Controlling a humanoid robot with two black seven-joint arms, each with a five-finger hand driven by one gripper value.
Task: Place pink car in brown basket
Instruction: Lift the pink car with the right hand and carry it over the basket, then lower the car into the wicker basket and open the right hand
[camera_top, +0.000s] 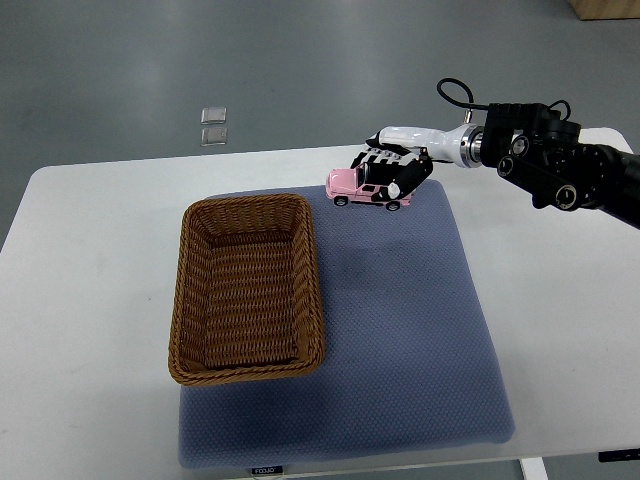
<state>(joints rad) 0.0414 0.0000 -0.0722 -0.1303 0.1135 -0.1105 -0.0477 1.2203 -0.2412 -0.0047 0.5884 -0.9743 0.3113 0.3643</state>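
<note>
Nearest, along the bottom of the frame, the blue mat covers the middle of the white table, likely there to cushion whatever is set down. On the mat's left side sits the brown basket, open-topped and with nothing in it, so the car can go in from above. Further up, right of centre, the pink car is at the mat's far edge, just beyond the basket's upper right corner. The right hand, reaching in from the right edge, has its fingers curled over the car's rear and roof, apparently gripping it; whether the wheels touch the mat I cannot tell. No left hand shows.
</note>
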